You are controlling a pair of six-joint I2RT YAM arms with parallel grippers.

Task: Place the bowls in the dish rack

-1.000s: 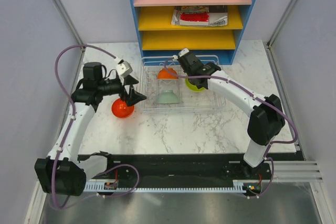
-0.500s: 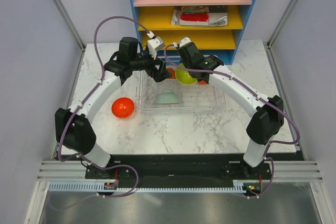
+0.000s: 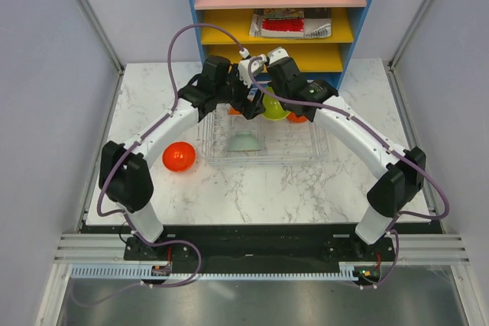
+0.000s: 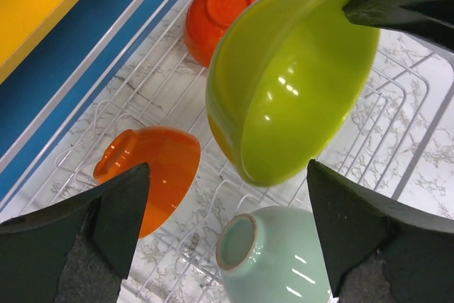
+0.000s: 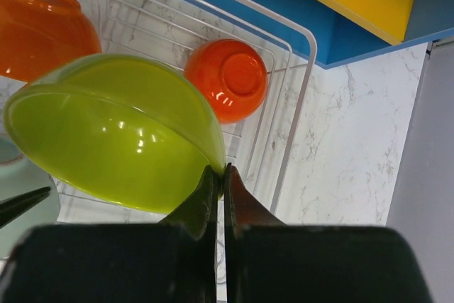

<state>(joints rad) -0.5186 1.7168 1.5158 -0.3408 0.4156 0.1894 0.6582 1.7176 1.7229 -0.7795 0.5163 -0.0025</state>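
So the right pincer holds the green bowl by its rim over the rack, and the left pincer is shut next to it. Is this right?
Not quite. The left pincer is open, not shut; the left wrist view shows its fingers wide apart. The rest holds: the right pincer holds the green bowl by its rim over the rack.

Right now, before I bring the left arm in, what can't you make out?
Top view: the orange bowls in the dish rack, mostly hidden by the arms and the green bowl.
Left wrist view: whether the open left gripper touches the green bowl; depth unclear.
Right wrist view: the mint bowl, cut by the left edge and covered by the green bowl.
Red bowl: outside both wrist views.
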